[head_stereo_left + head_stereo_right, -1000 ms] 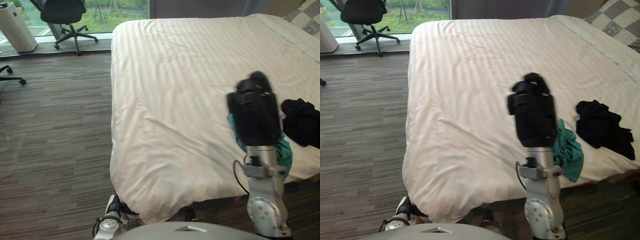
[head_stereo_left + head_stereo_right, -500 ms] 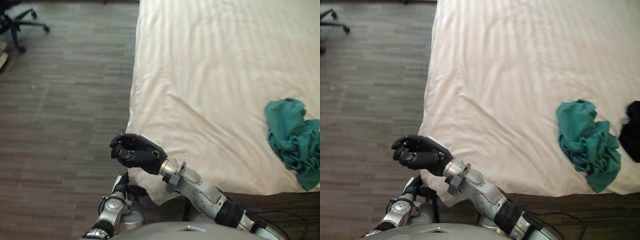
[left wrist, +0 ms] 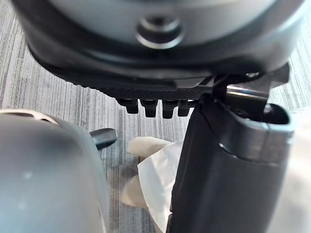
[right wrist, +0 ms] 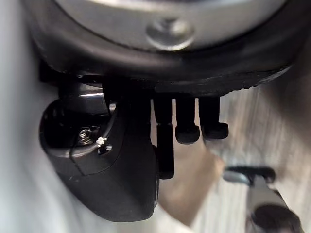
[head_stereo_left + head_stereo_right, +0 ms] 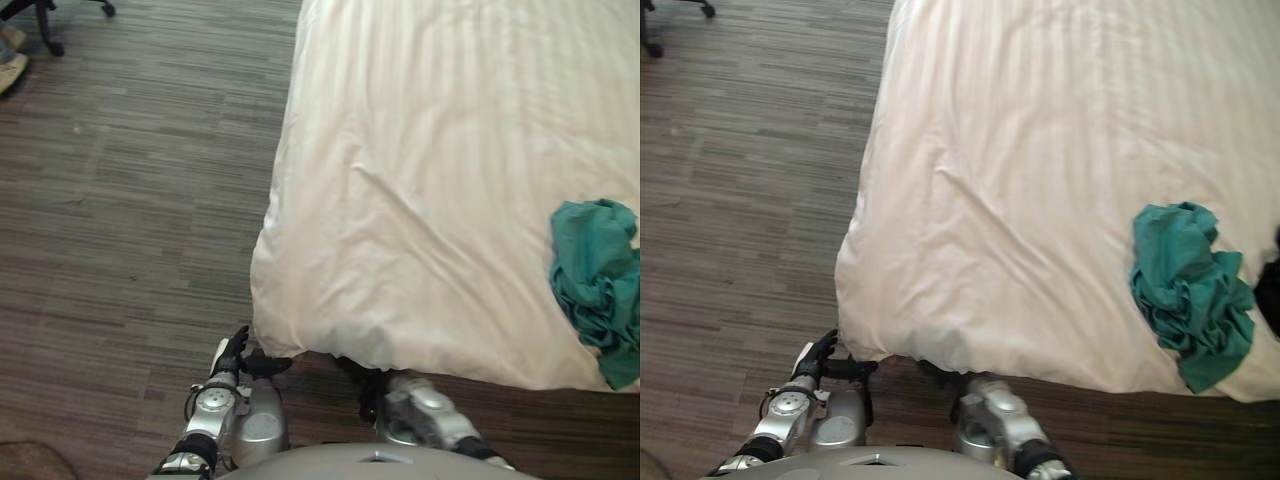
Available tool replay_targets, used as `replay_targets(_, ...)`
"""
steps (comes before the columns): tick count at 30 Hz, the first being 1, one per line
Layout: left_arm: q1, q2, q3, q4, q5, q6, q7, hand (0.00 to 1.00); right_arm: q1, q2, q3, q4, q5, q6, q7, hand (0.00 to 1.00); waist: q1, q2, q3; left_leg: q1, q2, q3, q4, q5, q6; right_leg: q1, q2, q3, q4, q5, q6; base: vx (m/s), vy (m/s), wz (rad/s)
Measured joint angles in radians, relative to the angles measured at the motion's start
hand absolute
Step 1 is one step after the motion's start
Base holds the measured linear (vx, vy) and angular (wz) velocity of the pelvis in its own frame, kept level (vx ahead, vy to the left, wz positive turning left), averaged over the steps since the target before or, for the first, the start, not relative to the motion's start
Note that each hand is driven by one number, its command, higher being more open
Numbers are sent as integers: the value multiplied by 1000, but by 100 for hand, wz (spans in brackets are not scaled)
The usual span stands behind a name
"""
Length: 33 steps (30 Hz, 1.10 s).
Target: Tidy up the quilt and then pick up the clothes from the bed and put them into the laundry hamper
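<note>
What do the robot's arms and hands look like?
The left arm and right arm are shiny silver-grey metal with round joints. The left hand and right hand are black and chunky, each with a thick thumb.

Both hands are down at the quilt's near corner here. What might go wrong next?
1. The teal garment lies close to the near edge of the quilt; tugging the quilt could slide it onto the floor.
2. The right hand is under the quilt's overhang and the left hand is beside the corner; a grasp there is hard to check and may slip.
</note>
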Motion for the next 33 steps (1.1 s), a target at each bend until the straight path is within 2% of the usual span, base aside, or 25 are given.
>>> replay_targets(1,10,11,3,-1,0,0,-11,100,73,-57,-36,-61,50,8,19,0,-6,-4,-5,13,2,13,-7,0,0,3,3,12,-5,2,2,-1,-11,-31)
replay_targets(4,55,33,20,1,1,0,-31,100,194,-103,-137,-119,116,17,39,0,-39,-16,-29,55,6,59,-33,-1,-3,14,17,51,-36,18,5,35,-5,-48)
replay_targets(5,77,41,19,9,3,5,-40,100,249,-107,-218,-126,123,18,41,100,-62,-17,-59,67,8,89,-37,-7,-7,13,23,74,-58,32,4,55,7,-68)
replay_targets(9,88,38,4,22,4,19,-65,100,297,-104,-372,-116,161,21,16,100,-79,-14,-116,113,11,148,-37,-20,-9,23,29,123,-74,45,6,24,12,-43)
replay_targets(14,91,7,1,22,4,31,-72,100,298,15,-507,-14,200,-9,-65,100,-78,11,-182,149,19,176,-37,-26,-10,55,35,132,-88,49,5,-16,0,-10)
replay_targets(17,106,-23,47,22,2,46,-69,100,249,92,-540,94,202,-11,-104,100,-71,36,-183,163,47,210,77,-97,-1,41,56,213,-66,50,4,-93,9,-71)
replay_targets(18,112,-29,61,21,-2,46,-66,100,233,105,-540,118,204,-10,-116,100,-70,40,-181,151,53,184,127,-121,18,29,64,245,-58,50,3,-116,29,-113)
replay_targets(19,117,-38,94,19,-19,50,-61,100,193,124,-538,170,200,-6,-140,100,-64,45,-182,110,55,73,237,-169,48,-6,78,314,-38,45,-5,-191,105,-169)
replay_targets(20,120,-54,117,15,-21,52,-50,100,165,130,-535,196,191,-1,-164,100,-45,64,-183,87,55,-49,318,-227,43,-43,104,395,-26,47,-5,-161,149,-213)
replay_targets(22,136,-83,144,11,-54,59,-22,100,131,143,-540,209,188,7,-208,100,-46,107,-187,104,35,-208,368,-339,47,-90,152,479,-13,55,-12,-187,277,-203)
replay_targets(24,135,-90,158,11,-74,59,-10,100,117,155,-545,209,185,8,-224,100,-44,104,-186,132,11,-217,346,-386,57,-117,155,512,-6,58,-14,-200,245,-123)
replay_targets(25,133,-91,160,13,-84,59,-5,100,111,167,-560,210,161,8,-235,100,-44,99,-186,145,-13,-179,320,-409,46,-146,133,510,-11,62,-24,-210,214,-131)
replay_targets(26,133,-91,170,11,-91,58,-4,100,98,182,-576,209,140,8,-248,100,-29,74,-188,149,-38,-109,309,-399,58,-173,99,481,-26,54,-68,-257,248,-190)
replay_targets(27,130,-95,181,12,-100,58,-2,100,86,197,-596,210,105,11,-267,100,4,69,-187,167,-51,-21,275,-378,73,-211,69,399,-26,13,-128,-252,212,-205)
replay_targets(28,130,-85,183,19,-91,58,2,100,76,206,-595,209,70,16,-284,100,7,60,-185,185,-62,48,237,-358,88,-253,27,262,56,14,-128,-194,155,-173)
replay_targets(29,128,-82,185,24,-86,59,7,100,74,209,-599,208,64,16,-287,100,5,54,-184,200,-73,75,219,-349,92,-270,0,209,79,-3,-157,-188,153,-133)
replay_targets(30,127,-78,186,40,-82,61,22,100,75,207,-613,202,45,15,-289,100,-5,52,-179,228,-85,125,201,-342,97,-297,-52,71,197,-36,-218,-97,103,-91)
replay_targets(31,135,-76,186,50,-82,63,28,100,78,205,-614,201,30,12,-291,100,-7,58,-179,244,-76,152,196,-341,99,-299,-60,24,268,-33,-233,-67,97,-100)
replay_targets(32,156,-69,186,61,-82,64,37,100,89,202,-611,202,-5,12,-301,100,-11,57,-185,270,-73,196,184,-339,96,-267,-52,-30,426,-27,-244,73,39,-108)
replay_targets(33,169,-71,188,62,-83,65,41,100,92,193,-607,204,-30,13,-306,100,-3,47,-182,303,-98,241,162,-328,97,-244,-43,-84,418,-25,-196,68,54,-129)
